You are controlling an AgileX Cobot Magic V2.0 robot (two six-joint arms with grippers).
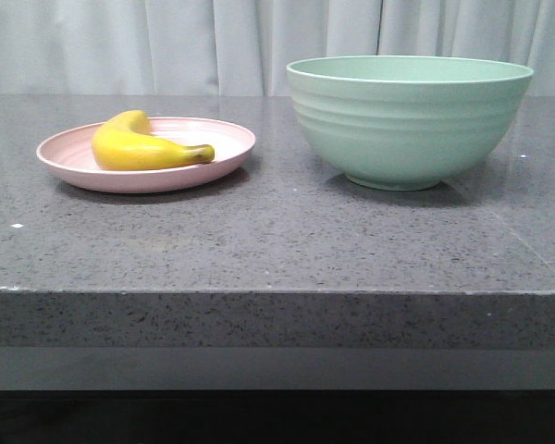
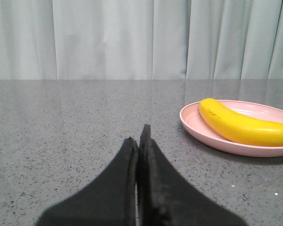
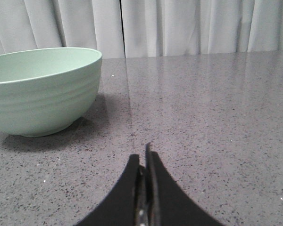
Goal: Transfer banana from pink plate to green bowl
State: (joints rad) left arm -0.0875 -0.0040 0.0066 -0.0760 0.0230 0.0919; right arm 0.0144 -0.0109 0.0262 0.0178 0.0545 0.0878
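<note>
The yellow banana (image 1: 143, 146) lies on the pink plate (image 1: 65, 159) at the table's left, its dark stem tip pointing right. The mint-green bowl (image 1: 407, 120) stands upright at the right, apart from the plate. In the left wrist view my left gripper (image 2: 137, 137) is shut and empty, low over the tabletop, with the plate (image 2: 203, 134) and banana (image 2: 240, 125) ahead of it. In the right wrist view my right gripper (image 3: 143, 155) is shut and empty, with the bowl (image 3: 37, 94) ahead of it. Neither gripper shows in the front view.
The grey speckled stone tabletop (image 1: 277, 240) ends in a thick front edge (image 1: 277, 319). A pale curtain (image 1: 259, 42) hangs behind the table.
</note>
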